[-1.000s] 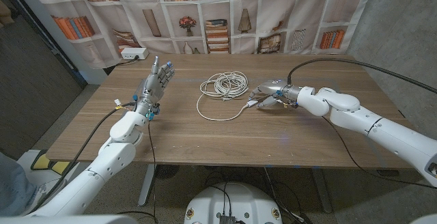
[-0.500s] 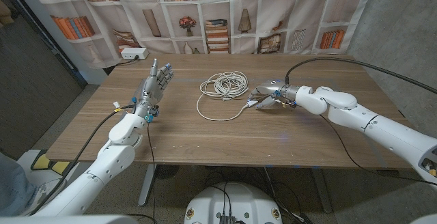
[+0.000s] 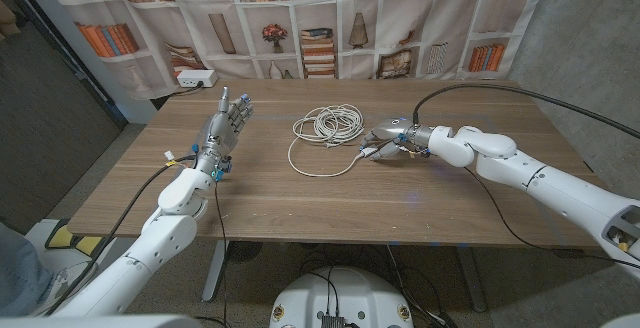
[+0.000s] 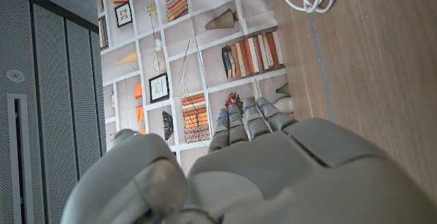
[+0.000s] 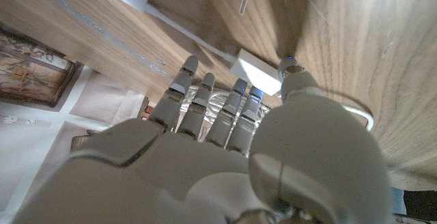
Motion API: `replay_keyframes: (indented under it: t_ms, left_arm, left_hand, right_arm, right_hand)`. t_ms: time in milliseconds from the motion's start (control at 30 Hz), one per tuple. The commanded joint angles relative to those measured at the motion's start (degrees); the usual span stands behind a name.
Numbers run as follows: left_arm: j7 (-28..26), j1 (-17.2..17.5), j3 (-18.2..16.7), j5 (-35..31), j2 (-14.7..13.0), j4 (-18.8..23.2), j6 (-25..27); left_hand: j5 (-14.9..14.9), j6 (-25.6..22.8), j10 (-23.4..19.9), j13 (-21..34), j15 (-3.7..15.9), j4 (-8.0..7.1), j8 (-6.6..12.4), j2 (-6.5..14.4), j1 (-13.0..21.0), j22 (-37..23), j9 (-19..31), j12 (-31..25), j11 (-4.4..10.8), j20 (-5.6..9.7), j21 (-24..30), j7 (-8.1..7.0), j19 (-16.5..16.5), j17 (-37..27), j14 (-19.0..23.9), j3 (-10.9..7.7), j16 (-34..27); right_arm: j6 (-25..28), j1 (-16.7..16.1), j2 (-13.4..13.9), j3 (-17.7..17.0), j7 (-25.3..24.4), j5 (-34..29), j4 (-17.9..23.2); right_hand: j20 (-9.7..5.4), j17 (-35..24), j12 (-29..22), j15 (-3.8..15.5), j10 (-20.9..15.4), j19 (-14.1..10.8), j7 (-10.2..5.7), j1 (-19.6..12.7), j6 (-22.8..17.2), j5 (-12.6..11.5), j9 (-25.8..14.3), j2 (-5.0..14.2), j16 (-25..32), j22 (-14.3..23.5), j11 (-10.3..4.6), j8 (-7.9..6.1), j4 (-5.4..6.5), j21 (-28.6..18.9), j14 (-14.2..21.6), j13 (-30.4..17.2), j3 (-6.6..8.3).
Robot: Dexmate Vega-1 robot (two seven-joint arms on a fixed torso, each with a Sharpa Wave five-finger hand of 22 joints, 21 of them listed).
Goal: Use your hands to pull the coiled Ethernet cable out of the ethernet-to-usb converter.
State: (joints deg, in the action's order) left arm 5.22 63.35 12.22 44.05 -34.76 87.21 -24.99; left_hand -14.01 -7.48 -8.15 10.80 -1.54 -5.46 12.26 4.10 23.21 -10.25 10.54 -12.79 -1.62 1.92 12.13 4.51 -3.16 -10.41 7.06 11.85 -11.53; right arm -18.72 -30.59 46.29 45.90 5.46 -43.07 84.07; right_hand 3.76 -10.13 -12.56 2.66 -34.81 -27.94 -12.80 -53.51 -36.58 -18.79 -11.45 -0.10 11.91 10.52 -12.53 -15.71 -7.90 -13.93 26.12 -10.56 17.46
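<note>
The right hand (image 3: 392,134) is closing its fingers (image 5: 240,89) around the white converter (image 5: 255,70) to grasp it; the left hand (image 3: 226,125) is waiting, fingers apart and holding nothing, beside the coiled Ethernet cable (image 3: 328,126).

Head view looks down over the table (image 3: 330,203) – wrist views skim close along it, turned

— What lies on the table (image 3: 330,208)?

— A coiled cable (image 3: 330,124) sits toward the back, near the middle. Its loose loop trails forward and right to a small converter (image 3: 369,152).

— And the hands?

— The right hand (image 3: 392,134) is at the converter, right of the coil. The left hand (image 3: 224,126) stands well left of it.

— Anything else?

— A power strip (image 3: 196,79) on the table's back-left corner.
</note>
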Motion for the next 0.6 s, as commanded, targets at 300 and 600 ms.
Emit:
replay_keyframes:
  t_ms: [300,600]
  left_arm:
    - [-0.3,0.2,0.0,-0.1,-0.1,0.6,0.2]
    - [-0.3,0.1,0.0,-0.1,-0.2,1.0,0.4]
  left_hand:
    - [-0.4,-0.6,-0.7,0.1,0.16,0.06,-0.17,0.2,0.3,-0.2,0.1,0.3,-0.18,-0.29,-0.1,-0.02,0.0,-0.2,0.5,0.50,0.3]
    - [-0.4,-0.6,-0.7,0.2,0.18,0.04,-0.24,0.3,0.3,-0.2,0.1,0.4,0.08,-0.34,-0.2,-0.05,0.1,-0.2,0.5,0.57,0.3]
  right_arm:
    - [-6.0,3.1,-2.5,3.4,-10.0,-3.6,-9.0]
    - [-8.1,4.6,-3.8,5.0,-12.9,-2.9,-13.8]
  right_hand:
    - [-2.17,-0.1,-1.2,8.26,-11.3,-2.8,-0.12,-2.9,-9.0,-0.8,-0.2,1.03,-0.1,0.2,-0.10,-2.22,-0.08,0.3,7.7,-0.3,-0.28]
    - [-4.11,-0.1,-1.2,8.61,-21.0,-5.4,-0.21,-5.0,-17.6,-0.2,-0.4,1.97,-0.6,0.2,-0.07,-4.28,-0.10,0.7,14.9,-0.3,0.18]
